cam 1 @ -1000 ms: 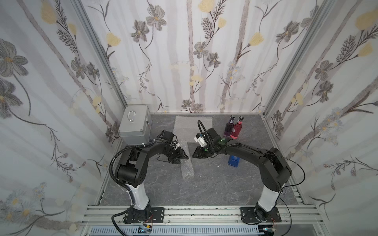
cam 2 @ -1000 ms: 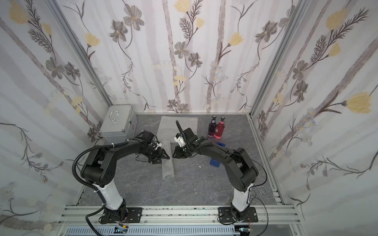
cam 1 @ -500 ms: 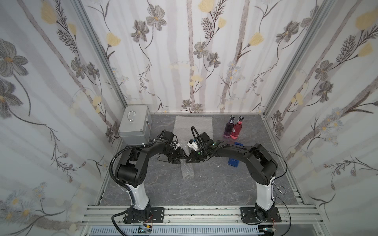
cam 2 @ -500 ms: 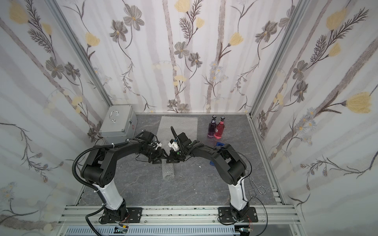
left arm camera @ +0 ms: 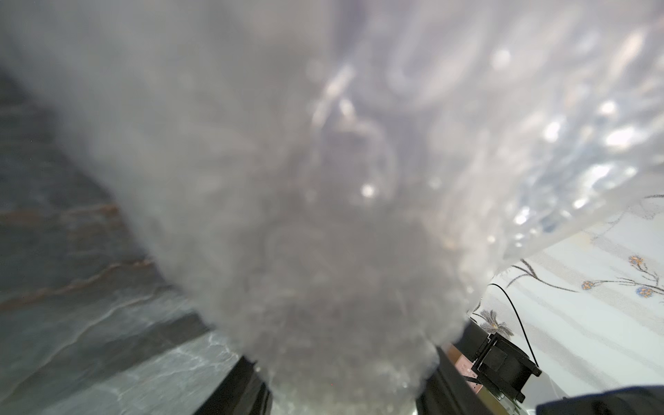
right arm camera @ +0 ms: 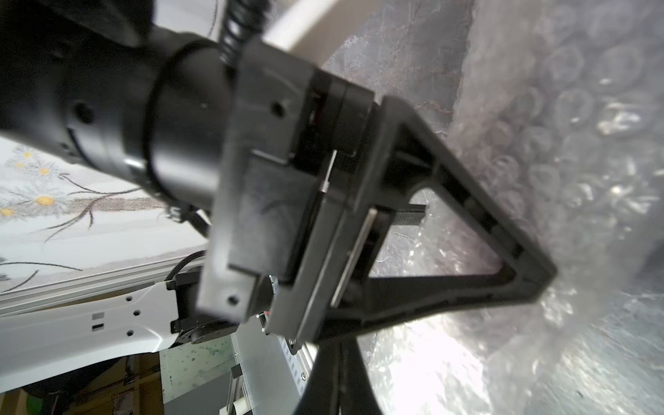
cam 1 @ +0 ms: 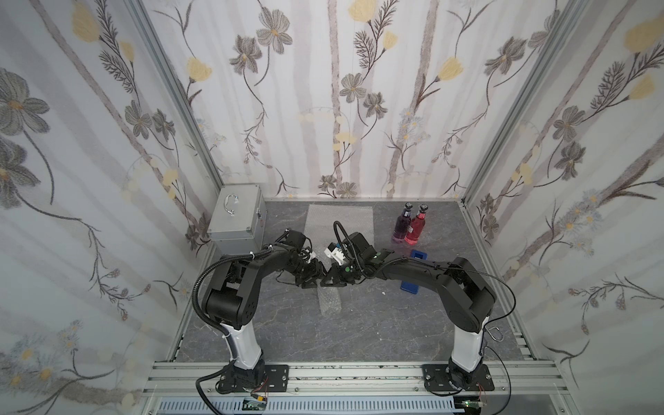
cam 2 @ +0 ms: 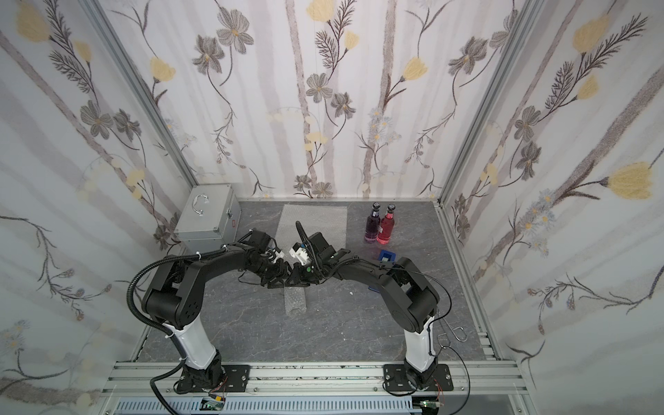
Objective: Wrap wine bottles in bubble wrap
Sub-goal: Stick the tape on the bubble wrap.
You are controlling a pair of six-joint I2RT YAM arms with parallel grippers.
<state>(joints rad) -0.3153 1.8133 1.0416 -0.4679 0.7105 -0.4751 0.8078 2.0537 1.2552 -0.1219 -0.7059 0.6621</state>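
A rolled bundle of bubble wrap (cam 1: 329,301) (cam 2: 295,302) lies mid-table, pointing toward the front. My left gripper (cam 1: 312,282) (cam 2: 275,284) (left arm camera: 345,388) is shut around its middle, with wrap filling the gap between the fingers (left arm camera: 248,388). What is inside the roll cannot be made out. My right gripper (cam 1: 328,281) (cam 2: 293,282) (right arm camera: 337,381) is shut, right against the left one and the roll, with nothing seen between its jaws. One of the left fingers (right arm camera: 528,284) presses into the wrap (right arm camera: 575,161). Two wine bottles, purple (cam 1: 401,224) (cam 2: 372,224) and red-pink (cam 1: 416,227) (cam 2: 386,227), stand at the back right.
A flat bubble wrap sheet (cam 1: 339,217) (cam 2: 312,221) lies at the back centre. A silver metal case (cam 1: 237,217) (cam 2: 206,215) sits back left. A blue tape dispenser (cam 1: 418,255) (cam 2: 387,257) is behind the right arm. Floral walls enclose three sides.
My right gripper has moved left to meet the left gripper at the roll's middle. The left arm and the roll have stayed put.
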